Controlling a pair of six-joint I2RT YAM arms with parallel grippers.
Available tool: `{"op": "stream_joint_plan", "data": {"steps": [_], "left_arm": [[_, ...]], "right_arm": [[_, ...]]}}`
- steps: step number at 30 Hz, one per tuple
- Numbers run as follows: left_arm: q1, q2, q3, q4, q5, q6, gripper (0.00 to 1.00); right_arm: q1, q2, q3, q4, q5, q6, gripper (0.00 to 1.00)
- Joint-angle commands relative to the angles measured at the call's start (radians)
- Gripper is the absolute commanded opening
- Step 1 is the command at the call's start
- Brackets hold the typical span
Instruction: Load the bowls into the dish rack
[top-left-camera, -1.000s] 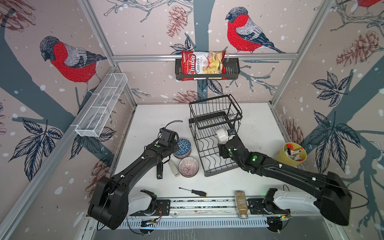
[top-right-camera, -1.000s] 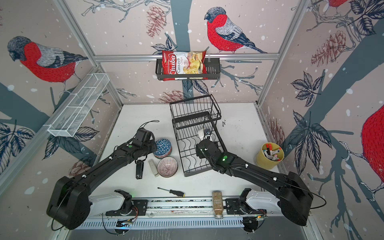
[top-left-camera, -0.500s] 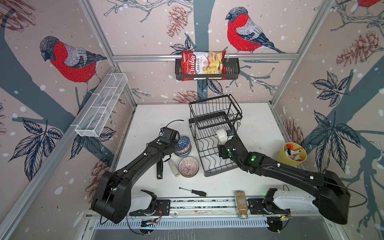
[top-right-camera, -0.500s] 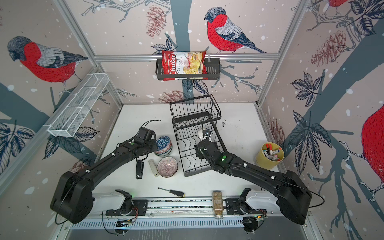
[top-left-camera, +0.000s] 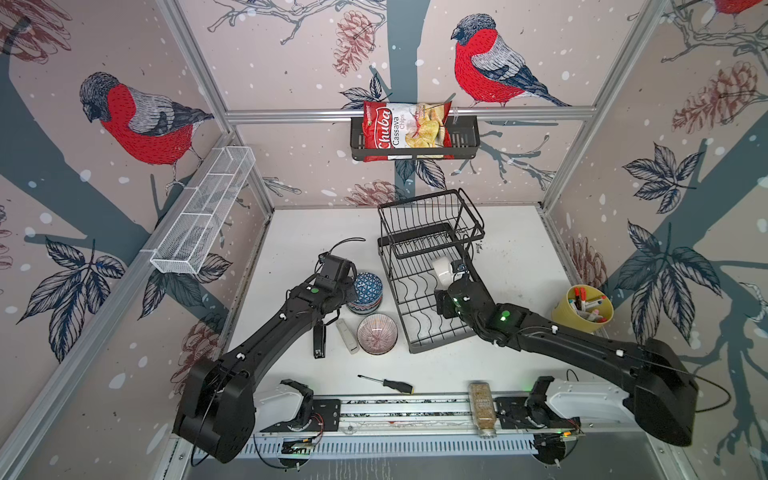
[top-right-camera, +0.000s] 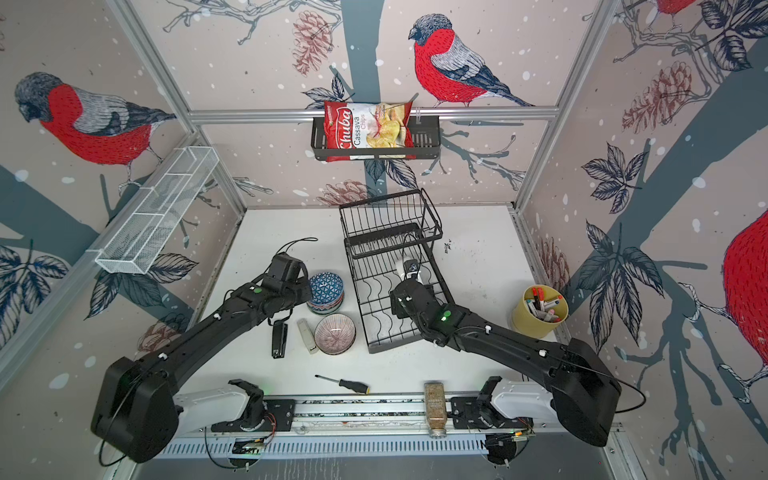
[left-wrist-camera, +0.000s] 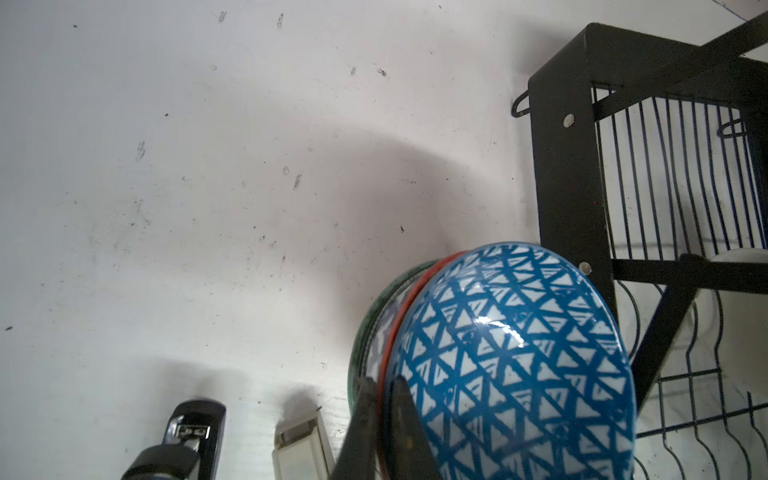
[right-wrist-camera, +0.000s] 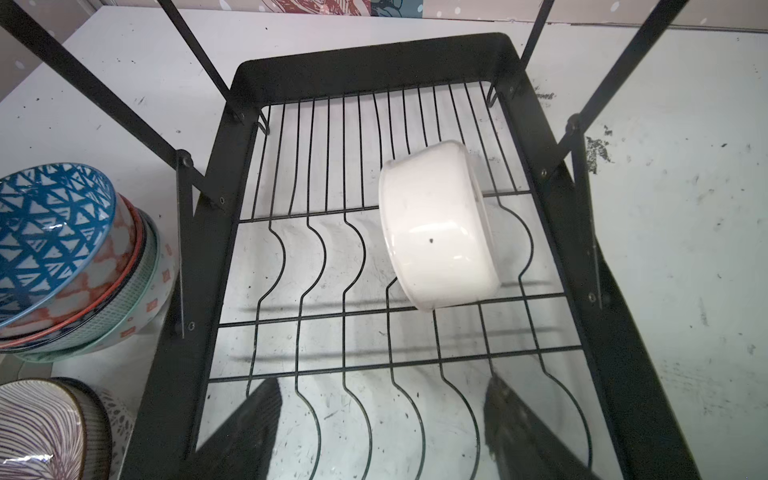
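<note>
Left gripper (left-wrist-camera: 383, 382): closed narrowly on the rim of the blue triangle-patterned bowl (left-wrist-camera: 511, 357), one finger inside and one outside.

Blue triangle-patterned bowl: top of the stack of bowls (right-wrist-camera: 124, 307), tilted, with its gripped side raised off the red-rimmed bowl beneath. The stack stands on the tabletop (top-left-camera: 307, 232), just beside the left side of the dish rack (right-wrist-camera: 195, 291).

Striped bowl (top-left-camera: 377, 333): upright on the tabletop, in front of the stack and near the rack's front left corner. A black stapler (top-left-camera: 318, 340) and a small white block (top-left-camera: 347, 336) lie to its left. A screwdriver (top-left-camera: 386, 383) lies nearer the front rail.

Dish rack: stands mid-tabletop. No bowl shows in its upper basket.

White bowl (right-wrist-camera: 436, 232): on its edge in the lower tier, right of centre, leaning among the wavy wires.

Right gripper (right-wrist-camera: 382, 380): over the lower tier, fingers spread wide, holding nothing, apart from the white bowl.

Yellow cup of markers (top-left-camera: 582, 309): far right, well apart from the rack.
</note>
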Motion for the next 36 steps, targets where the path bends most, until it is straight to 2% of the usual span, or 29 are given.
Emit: {"op": "stream_joint_plan", "data": {"steps": [1,4,6,12,25,31,36], "left_arm": [[0.002,-0.012,-0.008,-0.002,-0.02,0.014,0.02],[0.002,-0.014,-0.013,0.001,-0.017,0.013,0.02],[0.002,-0.015,-0.014,-0.001,-0.016,0.014,0.14],[0.002,-0.026,-0.017,0.003,-0.016,0.014,0.28],[0.002,-0.071,0.009,0.029,0.011,0.071,0.37],[0.002,-0.018,0.088,-0.006,-0.015,0.133,0.41],[0.002,0.055,0.141,-0.002,-0.003,0.237,0.44]], "right_arm": [[0.002,0.007,0.01,0.024,-0.008,-0.003,0.77],[0.004,0.013,0.014,0.024,-0.013,-0.005,0.77],[0.005,0.015,0.019,0.022,-0.016,-0.005,0.77],[0.015,0.018,0.023,0.021,-0.019,-0.012,0.77],[0.04,0.056,0.041,0.021,-0.028,-0.021,0.77],[0.046,0.065,0.049,0.025,-0.031,-0.026,0.77],[0.047,0.057,0.047,0.028,-0.034,-0.026,0.77]]}}
